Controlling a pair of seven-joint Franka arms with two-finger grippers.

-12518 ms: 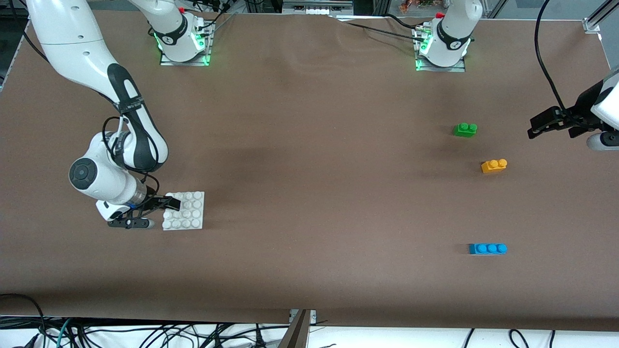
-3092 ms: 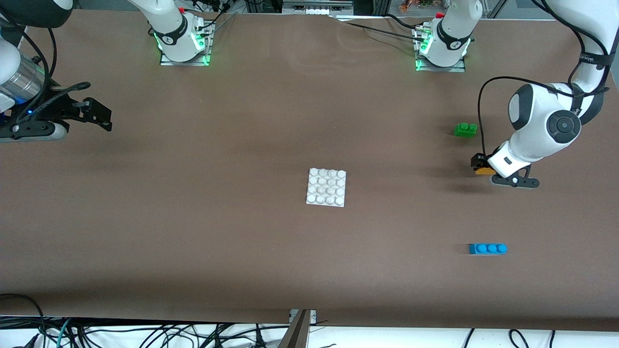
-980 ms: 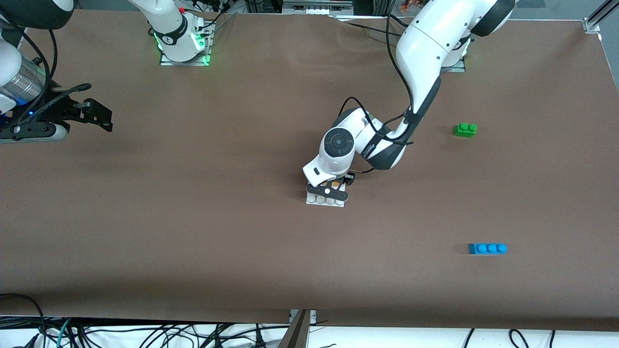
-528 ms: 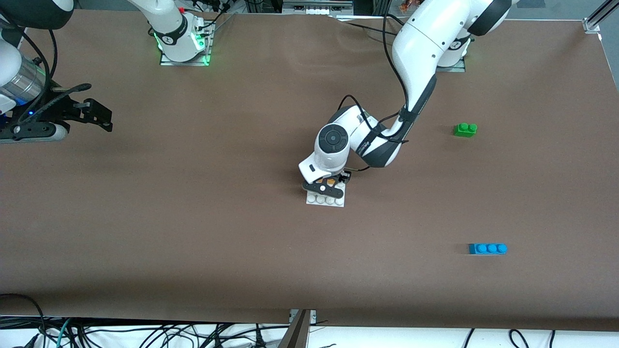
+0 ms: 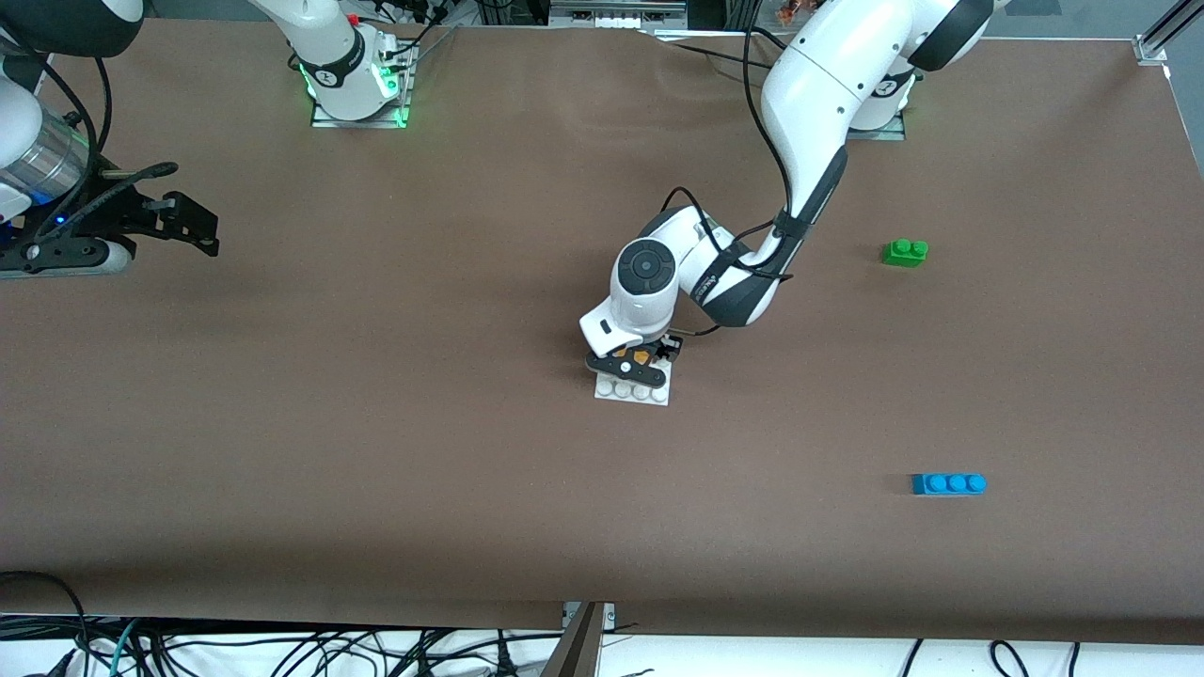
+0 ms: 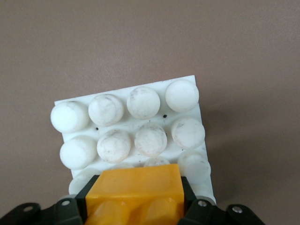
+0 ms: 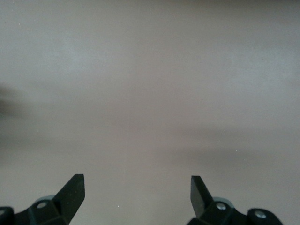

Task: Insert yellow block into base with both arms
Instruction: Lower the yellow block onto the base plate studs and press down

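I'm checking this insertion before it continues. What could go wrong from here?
1. The left gripper holds the yellow block over the base; if it sits off the studs, it may jam instead of seating.
2. The right gripper waits open over bare table, so the unheld base may slide or tip when pressed.

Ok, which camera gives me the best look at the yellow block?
The left wrist view: the yellow block fills its lower edge, clamped in the left gripper over the base. The front view shows only an orange sliver under the wrist. The right wrist view shows none.
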